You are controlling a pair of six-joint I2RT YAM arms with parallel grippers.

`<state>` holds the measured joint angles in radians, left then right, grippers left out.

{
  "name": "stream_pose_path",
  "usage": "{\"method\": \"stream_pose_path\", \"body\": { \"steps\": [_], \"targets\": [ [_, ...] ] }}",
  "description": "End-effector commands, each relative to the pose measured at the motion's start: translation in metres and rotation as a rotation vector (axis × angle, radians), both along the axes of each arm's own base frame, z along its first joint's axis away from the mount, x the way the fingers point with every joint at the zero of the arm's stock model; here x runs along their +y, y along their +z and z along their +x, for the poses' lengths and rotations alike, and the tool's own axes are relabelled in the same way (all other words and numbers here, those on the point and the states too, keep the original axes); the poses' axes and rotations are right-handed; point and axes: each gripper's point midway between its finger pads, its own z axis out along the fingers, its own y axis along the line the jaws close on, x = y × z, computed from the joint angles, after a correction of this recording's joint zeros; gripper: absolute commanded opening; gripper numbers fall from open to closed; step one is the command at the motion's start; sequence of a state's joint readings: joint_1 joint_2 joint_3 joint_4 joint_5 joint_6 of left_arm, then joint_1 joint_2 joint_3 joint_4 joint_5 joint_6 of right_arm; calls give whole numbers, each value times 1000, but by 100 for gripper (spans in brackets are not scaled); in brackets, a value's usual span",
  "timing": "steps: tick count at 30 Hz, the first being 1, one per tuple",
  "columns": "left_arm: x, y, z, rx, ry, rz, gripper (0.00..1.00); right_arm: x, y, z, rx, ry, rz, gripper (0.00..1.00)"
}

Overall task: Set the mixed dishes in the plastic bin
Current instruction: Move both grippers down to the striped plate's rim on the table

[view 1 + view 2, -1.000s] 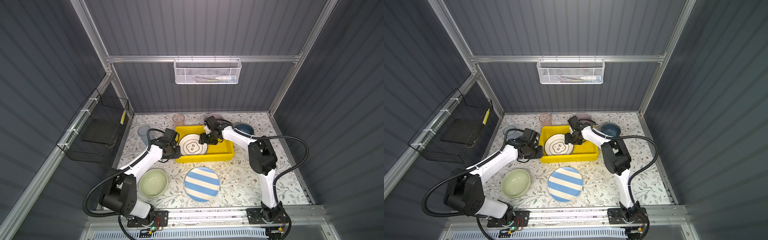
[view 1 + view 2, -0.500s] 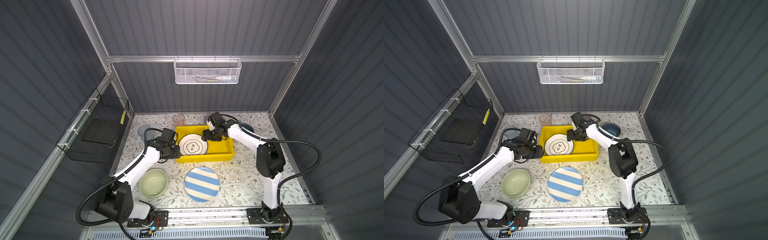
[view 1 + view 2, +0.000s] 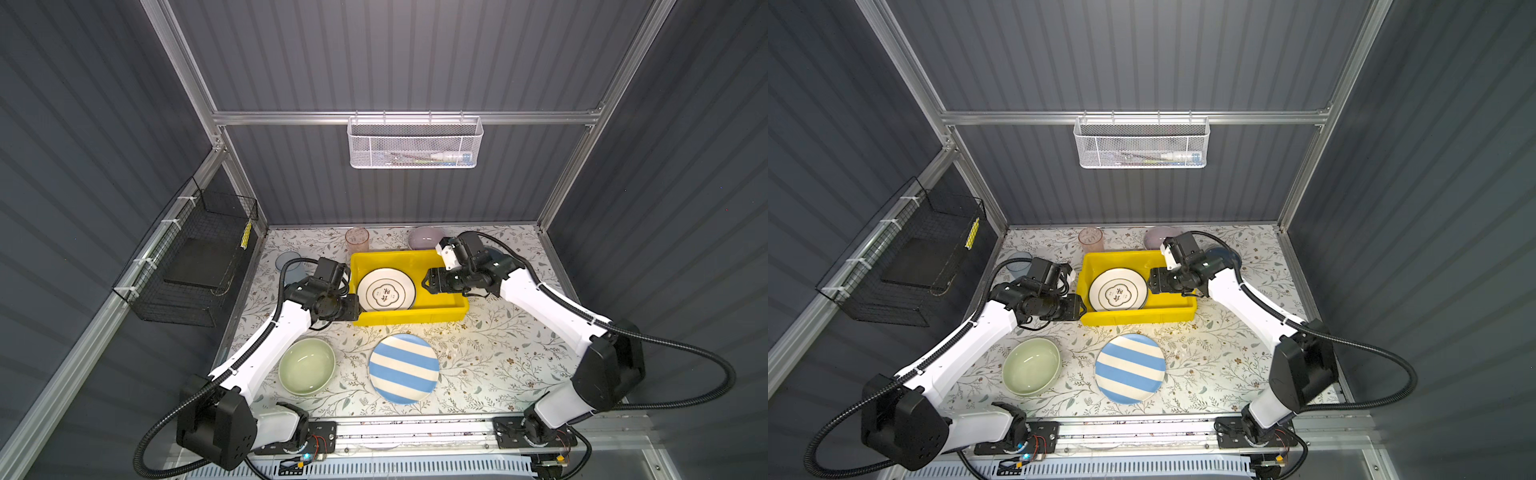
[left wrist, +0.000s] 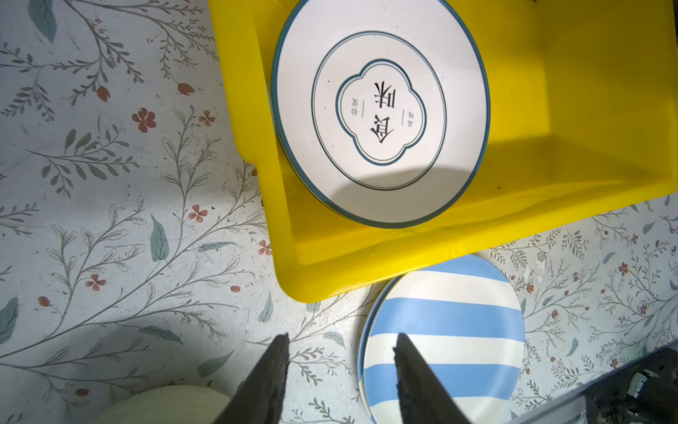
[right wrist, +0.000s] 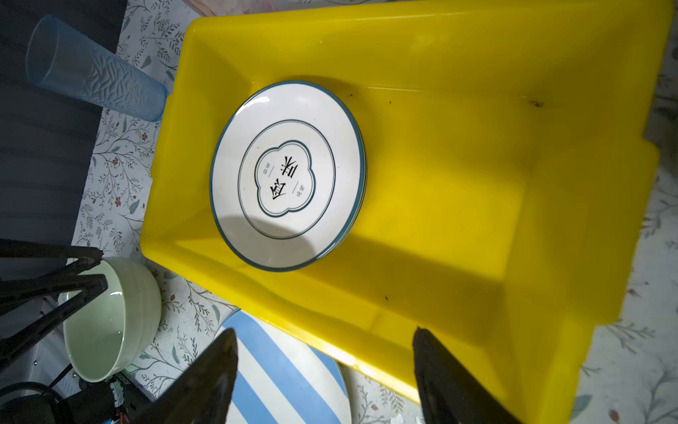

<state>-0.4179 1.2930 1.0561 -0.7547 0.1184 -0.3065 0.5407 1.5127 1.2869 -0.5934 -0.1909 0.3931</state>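
The yellow plastic bin (image 3: 440, 309) (image 3: 1167, 311) stands mid-table in both top views. In its left half lies a white emblem plate (image 3: 386, 289) (image 4: 379, 110) (image 5: 286, 176), with another rim showing under its edge. My left gripper (image 3: 352, 306) (image 4: 341, 341) hangs open and empty just outside the bin's front left corner. My right gripper (image 3: 426, 286) (image 5: 324, 334) is open and empty over the bin's right half. On the table in front lie a blue-white striped plate (image 3: 403, 368) (image 4: 447, 330) and a pale green bowl (image 3: 306, 365) (image 5: 106, 323).
Behind the bin stand a pink tumbler (image 3: 356, 240) and a lilac bowl (image 3: 424, 237). A blue tumbler (image 3: 288, 261) (image 5: 91, 69) stands at the back left. A blue bowl (image 3: 1225, 253) is half hidden by the right arm. A black wire basket (image 3: 195, 266) hangs on the left wall.
The left gripper has opened and risen a little at the bin's left wall. The right gripper has pulled off the plate toward the right. The emblem plate stays in the bin.
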Motion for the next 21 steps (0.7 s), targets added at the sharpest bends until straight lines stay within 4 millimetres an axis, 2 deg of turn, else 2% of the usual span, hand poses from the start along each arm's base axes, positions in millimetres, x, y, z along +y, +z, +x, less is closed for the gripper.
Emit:
{"method": "stream_pose_path", "body": {
  "steps": [1, 5, 11, 13, 16, 21],
  "targets": [
    [-4, -7, -20, 55, -47, -35, 46, -10, 5, -17, -34, -12, 11, 75],
    [-8, -13, -35, 70, -57, -72, 44, -24, 3, -42, -72, -7, 26, 75],
    [-19, -24, -62, 92, -101, -72, 43, -36, -20, -80, -8, 9, 55, 74],
    [-26, -31, -72, 105, -117, -64, 43, -39, -33, -90, 21, 17, 46, 74],
    [-35, -45, -84, 145, -126, -66, 40, -43, -39, -104, 33, 21, 65, 74],
    [-35, -67, -96, 184, -113, -58, 36, -39, -52, -121, 59, 16, 106, 73]
  ]
}}
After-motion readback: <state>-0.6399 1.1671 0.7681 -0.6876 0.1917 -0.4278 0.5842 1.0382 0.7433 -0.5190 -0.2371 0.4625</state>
